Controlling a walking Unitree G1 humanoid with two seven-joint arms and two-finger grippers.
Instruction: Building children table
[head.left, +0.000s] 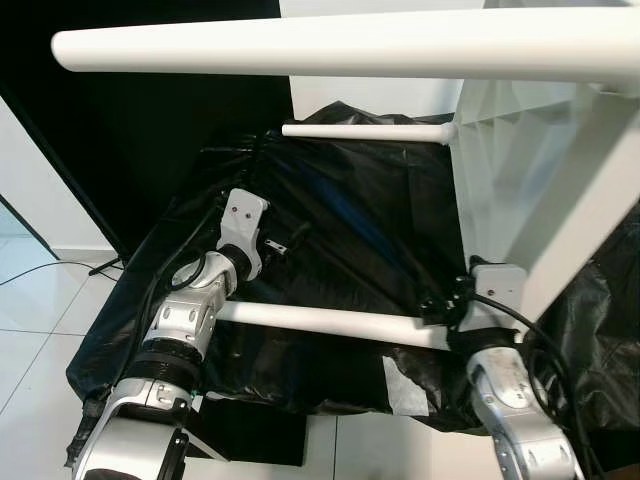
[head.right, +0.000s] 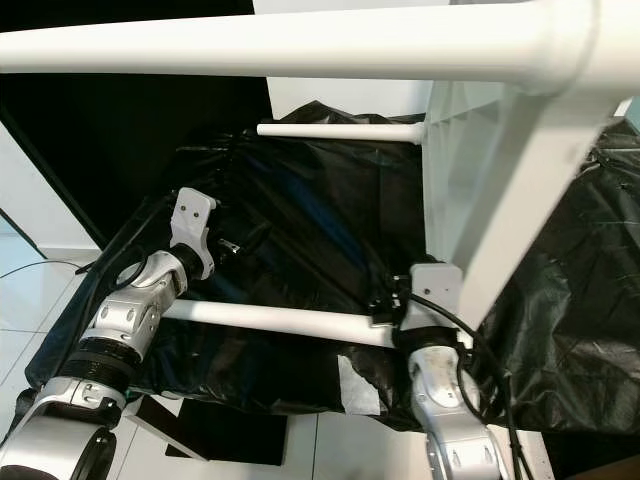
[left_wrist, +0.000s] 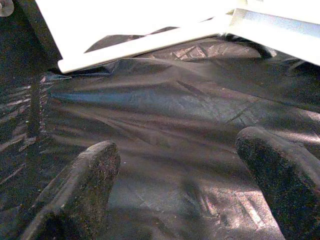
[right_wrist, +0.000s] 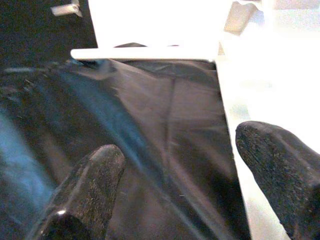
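White table legs (head.left: 340, 50) jutted sideways from the children's table (head.left: 530, 170), lying on its side on a desk draped in black plastic sheet (head.left: 350, 220). Left tool (left_wrist: 175, 170) and right tool (right_wrist: 175, 170) hovered over the sheet, fingers spread, gripping nothing.

black plastic sheet (head.left: 340, 230) covers the surface; white table (head.left: 500, 190) rests on it.
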